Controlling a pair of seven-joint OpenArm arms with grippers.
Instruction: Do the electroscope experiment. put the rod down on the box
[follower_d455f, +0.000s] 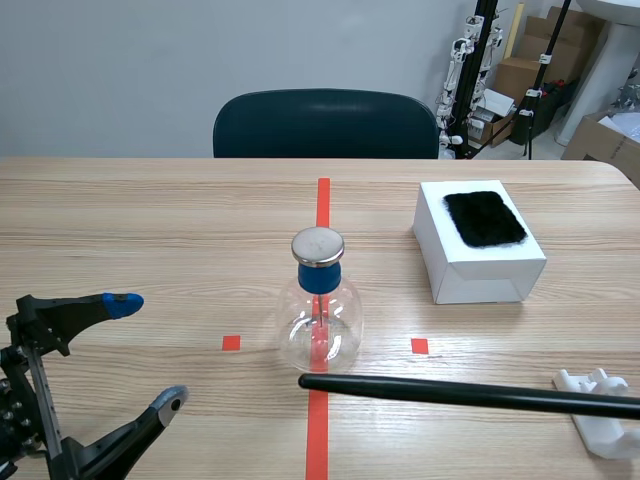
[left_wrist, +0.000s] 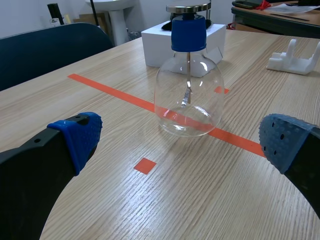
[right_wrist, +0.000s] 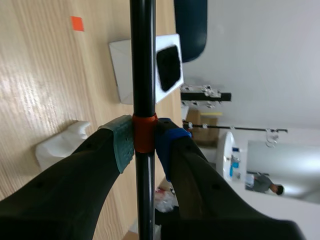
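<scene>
Scene view: clenching the black rod (follower_d455f: 460, 392) in the right claw (right_wrist: 144, 142), holding it crosswise over the desk (follower_d455f: 150, 220), with the white box (follower_d455f: 470, 280) lying beyond the shaft, well apart from the released left claw (follower_d455f: 148, 352).

Scene view: mounted between the arms, raised, looks along the table (follower_d455f: 150, 220) toward the dark chair (follower_d455f: 325, 122). Left wrist view: low, close behind the left gripper (left_wrist: 182, 140), faces the electroscope (left_wrist: 188, 85) at near range. Right wrist view: rolled sideways, looks along the rod (right_wrist: 142, 60). Common to all three: white box (follower_d455f: 480, 280), white stand (follower_d455f: 600, 410).
</scene>
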